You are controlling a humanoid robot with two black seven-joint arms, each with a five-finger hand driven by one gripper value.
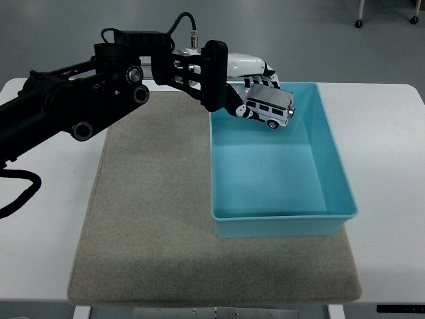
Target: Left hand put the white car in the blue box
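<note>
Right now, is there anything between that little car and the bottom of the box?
Nothing visible. The left hand holds the white car over the far middle part of the blue box, and the box floor shows nothing lying in it.

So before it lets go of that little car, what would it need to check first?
1. Left hand grips the white car: ok, fingers are wrapped over its roof.
2. Car is over the blue box: ok, it hangs above the middle of the box's far part.
3. Box floor is free: ok, nothing lies inside.
4. Car is level: not ok, it tilts rear-down to the right.
5. Car is low enough to drop gently: cannot tell from this one view.
6. Box sits flat on the grey mat: ok.
</note>
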